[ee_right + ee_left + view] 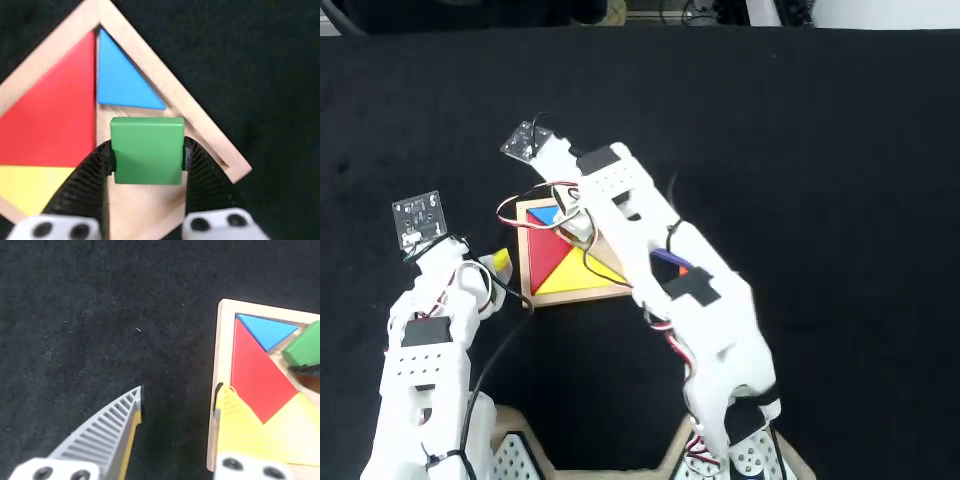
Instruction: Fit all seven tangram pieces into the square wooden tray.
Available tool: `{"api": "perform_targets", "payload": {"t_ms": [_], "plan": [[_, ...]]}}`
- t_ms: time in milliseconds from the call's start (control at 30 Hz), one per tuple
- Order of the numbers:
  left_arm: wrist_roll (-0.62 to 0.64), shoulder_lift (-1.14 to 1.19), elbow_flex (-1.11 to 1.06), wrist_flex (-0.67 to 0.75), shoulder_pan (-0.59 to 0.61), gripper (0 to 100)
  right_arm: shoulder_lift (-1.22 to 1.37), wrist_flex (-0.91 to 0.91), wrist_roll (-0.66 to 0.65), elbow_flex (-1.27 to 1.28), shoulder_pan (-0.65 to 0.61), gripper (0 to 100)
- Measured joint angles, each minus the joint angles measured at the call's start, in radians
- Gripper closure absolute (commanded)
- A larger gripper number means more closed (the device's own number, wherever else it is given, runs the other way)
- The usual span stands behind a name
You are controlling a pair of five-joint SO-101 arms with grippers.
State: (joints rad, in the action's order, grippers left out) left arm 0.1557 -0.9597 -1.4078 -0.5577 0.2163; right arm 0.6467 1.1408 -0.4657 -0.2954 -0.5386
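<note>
- Black cloth covers the table, the largest thing in the high view, and everything else lies on or over it.
- The right arm, white, stretches from the near edge out over the tray. The right gripper is clamped on the green square, one dark finger on each of two opposite sides.
- The left arm, also white, stands just beside the tray on its outer side. The left gripper is spread wide and holds nothing. Its grey finger is over bare cloth, and the tip of its yellow finger sits at the tray's rim.
- The square wooden tray lies flat on the cloth between the two arms, with part of its pale floor uncovered.
- The red triangle lies flat inside the tray along one wall.
- The yellow triangle lies inside too, edge to edge with the red one.
- The blue triangle, smaller, fills a corner of the tray beside the red triangle.
- The green square is over the uncovered floor, just beside the blue triangle. I cannot tell whether it touches the wood.
</note>
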Motion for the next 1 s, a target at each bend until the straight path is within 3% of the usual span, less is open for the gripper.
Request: {"api": "perform_targets", "payload": {"t_ms": [300,533,933,1000], "plan": [[0.0,0.0,0.0,0.0,0.0,75,0.063,0.087,0.0,-0.124,-0.02,96.0],[0.0,0.0,0.0,0.0,0.0,75,0.063,0.132,-0.002,-0.124,-0.032,78.2],[0.0,0.0,0.0,0.0,0.0,75,0.021,0.288,-0.075,-0.155,-0.052,78.3],[0.0,0.0,0.0,0.0,0.0,75,-0.012,0.296,-0.08,-0.155,-0.052,83.6]]}}
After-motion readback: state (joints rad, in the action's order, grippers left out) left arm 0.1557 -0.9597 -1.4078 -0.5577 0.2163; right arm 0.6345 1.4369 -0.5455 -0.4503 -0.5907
